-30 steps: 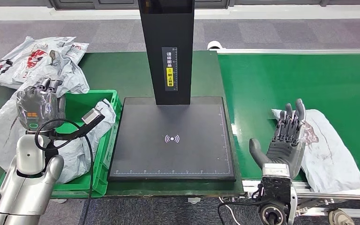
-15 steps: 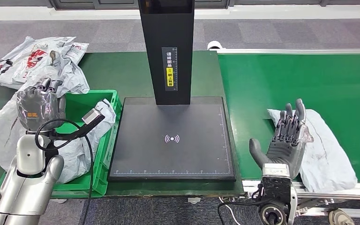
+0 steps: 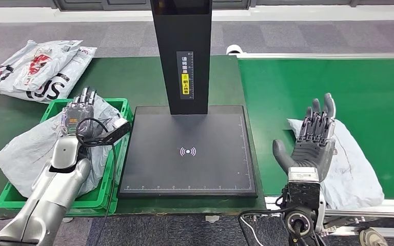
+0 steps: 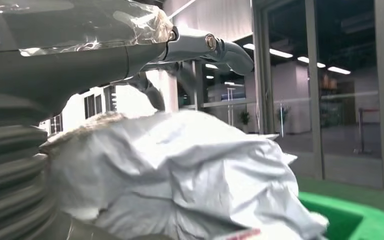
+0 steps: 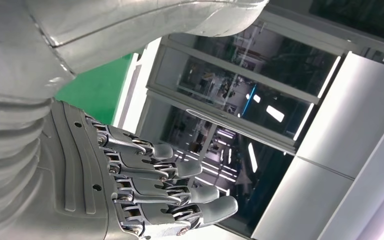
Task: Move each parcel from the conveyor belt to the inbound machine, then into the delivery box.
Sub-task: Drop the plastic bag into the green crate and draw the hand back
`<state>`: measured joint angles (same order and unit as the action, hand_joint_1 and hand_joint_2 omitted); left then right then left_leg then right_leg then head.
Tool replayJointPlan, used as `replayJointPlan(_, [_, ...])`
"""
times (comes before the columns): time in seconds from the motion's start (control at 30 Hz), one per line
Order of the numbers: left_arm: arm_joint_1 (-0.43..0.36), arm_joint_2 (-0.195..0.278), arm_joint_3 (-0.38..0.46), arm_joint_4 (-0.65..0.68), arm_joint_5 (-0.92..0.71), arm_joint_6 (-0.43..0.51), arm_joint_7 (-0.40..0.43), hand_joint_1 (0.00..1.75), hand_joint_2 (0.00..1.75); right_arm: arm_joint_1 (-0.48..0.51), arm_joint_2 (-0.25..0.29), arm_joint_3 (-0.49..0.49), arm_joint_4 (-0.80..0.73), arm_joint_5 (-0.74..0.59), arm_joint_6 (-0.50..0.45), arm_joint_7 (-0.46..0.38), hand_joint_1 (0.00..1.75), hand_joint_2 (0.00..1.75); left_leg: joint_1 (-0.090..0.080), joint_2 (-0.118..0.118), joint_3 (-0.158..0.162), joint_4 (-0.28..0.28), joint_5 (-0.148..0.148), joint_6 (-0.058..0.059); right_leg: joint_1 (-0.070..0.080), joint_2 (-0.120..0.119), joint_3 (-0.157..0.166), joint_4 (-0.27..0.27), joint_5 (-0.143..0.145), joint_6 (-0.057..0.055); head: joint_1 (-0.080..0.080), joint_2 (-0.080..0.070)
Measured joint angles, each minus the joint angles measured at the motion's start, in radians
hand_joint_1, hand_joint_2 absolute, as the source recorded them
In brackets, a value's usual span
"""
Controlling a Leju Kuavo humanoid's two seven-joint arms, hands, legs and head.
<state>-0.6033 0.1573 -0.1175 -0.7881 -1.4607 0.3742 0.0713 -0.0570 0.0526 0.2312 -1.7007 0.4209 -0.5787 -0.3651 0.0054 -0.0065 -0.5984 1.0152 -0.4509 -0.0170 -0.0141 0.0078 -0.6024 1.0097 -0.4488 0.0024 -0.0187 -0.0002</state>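
A grey parcel point(image 3: 354, 164) lies on the green conveyor belt point(image 3: 338, 87) at the right. My right hand point(image 3: 313, 141) stands upright against its left end, fingers straight and apart point(image 5: 150, 190), holding nothing. Another grey parcel point(image 3: 28, 151) lies in the green delivery box point(image 3: 110, 192) at the left. My left hand point(image 3: 77, 114) is low over that parcel's far end with its fingers stretched out. The left wrist view has the crumpled parcel point(image 4: 180, 165) right under the thumb point(image 4: 80, 55). The inbound machine's black plate point(image 3: 187, 169) sits bare between the two.
The machine's black column point(image 3: 182, 51) rises behind the plate. Several printed parcels point(image 3: 36, 66) lie on the dark green table at the back left. The conveyor's metal rail point(image 3: 369, 210) runs along the near edge by my right wrist.
My left arm has come down and the grey parcel it held up now lies in the green box. The belt parcel has crept left against my right hand, which rose slightly.
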Motion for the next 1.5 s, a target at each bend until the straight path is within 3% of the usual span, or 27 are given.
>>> replayJointPlan(0.23, [-0.018, -0.009, -0.002, 0.056, 0.013, -0.005, -0.001, 0.0, 1.75, -0.001, 0.0, 0.0, 0.0, 0.001, -0.002, 0.0, 0.0, 1.75, 0.0, 0.0, 0.0, 0.0, 0.0, 0.0, 0.0, 0.0, -0.001, 0.0, 0.0, 0.0, 0.0, 0.0])
replayJointPlan(0.3, [-0.019, -0.013, -0.002, 0.059, 0.085, -0.023, -0.042, 0.0, 1.75, 0.0, 0.0, 0.0, 0.0, 0.001, -0.003, 0.001, 0.0, 1.75, 0.0, 0.0, 0.0, 0.0, 0.0, 0.0, 0.0, 0.0, -0.001, 0.0, 0.0, 0.0, 0.0, 0.0])
replayJointPlan(0.37, [-0.018, -0.025, 0.001, 0.052, 0.271, -0.081, -0.148, 0.0, 1.75, 0.002, 0.0, 0.0, 0.0, 0.001, -0.007, 0.0, 0.0, 1.75, 0.0, 0.0, 0.0, 0.0, 0.0, 0.0, 0.0, 0.0, 0.0, 0.0, 0.0, 0.0, 0.0, 0.0])
replayJointPlan(0.47, [0.001, -0.042, 0.006, -0.01, 0.676, -0.219, -0.292, 0.0, 1.75, 0.008, -0.003, 0.0, 0.0, -0.007, -0.018, 0.0, 0.0, 1.75, 0.0, -0.003, -0.001, 0.0, 0.0, 0.001, 0.0, -0.002, 0.0, 0.0, -0.001, 0.0, 0.0, 0.0])
replayJointPlan(0.6, [0.052, -0.074, 0.003, -0.192, 1.161, -0.333, -0.365, 0.0, 1.75, 0.01, -0.012, 0.0, 0.004, -0.019, -0.029, -0.003, 0.0, 1.75, 0.0, -0.013, -0.004, 0.0, 0.002, 0.003, -0.001, -0.011, 0.001, 0.0, -0.002, 0.002, 0.0, 0.0])
replayJointPlan(0.7, [0.086, -0.096, -0.024, -0.336, 1.327, -0.335, -0.367, 0.0, 1.75, 0.011, -0.013, 0.0, 0.01, -0.011, -0.039, -0.001, 0.0, 1.75, -0.002, -0.009, -0.005, 0.001, 0.0, 0.004, -0.002, -0.007, 0.0, 0.0, -0.002, 0.003, 0.0, 0.0])
replayJointPlan(0.93, [0.112, -0.117, -0.099, -0.51, 1.468, -0.321, -0.385, 0.0, 1.75, 0.011, -0.014, -0.01, 0.036, 0.085, -0.06, 0.065, 0.0, 1.75, -0.002, -0.007, -0.004, 0.001, 0.0, 0.004, -0.002, -0.005, -0.001, 0.0, -0.002, 0.003, 0.0, 0.0])
replayJointPlan(1.17, [0.136, -0.13, -0.157, -0.586, 1.489, -0.303, -0.385, 0.0, 1.75, 0.011, -0.014, -0.029, 0.068, 0.138, -0.065, 0.098, 0.0, 1.75, -0.002, -0.006, -0.004, 0.0, 0.0, 0.003, -0.001, -0.004, -0.001, 0.0, -0.002, 0.003, 0.0, 0.0])
replayJointPlan(1.33, [0.176, -0.157, -0.199, -0.612, 1.454, -0.321, -0.371, 0.0, 1.75, 0.039, -0.014, -0.098, 0.156, 0.529, -0.056, 0.406, 0.0, 1.75, -0.001, -0.008, -0.003, 0.0, 0.0, 0.004, -0.002, -0.006, 0.0, 0.0, -0.002, 0.003, 0.0, 0.0])
replayJointPlan(1.5, [0.198, -0.173, -0.231, -0.622, 1.457, -0.319, -0.367, 0.0, 1.75, 0.07, -0.005, -0.211, 0.245, 0.682, -0.033, 0.496, 0.0, 1.75, -0.002, -0.008, -0.004, 0.001, -0.001, 0.004, -0.003, -0.006, -0.001, 0.0, -0.002, 0.003, 0.0, 0.0])
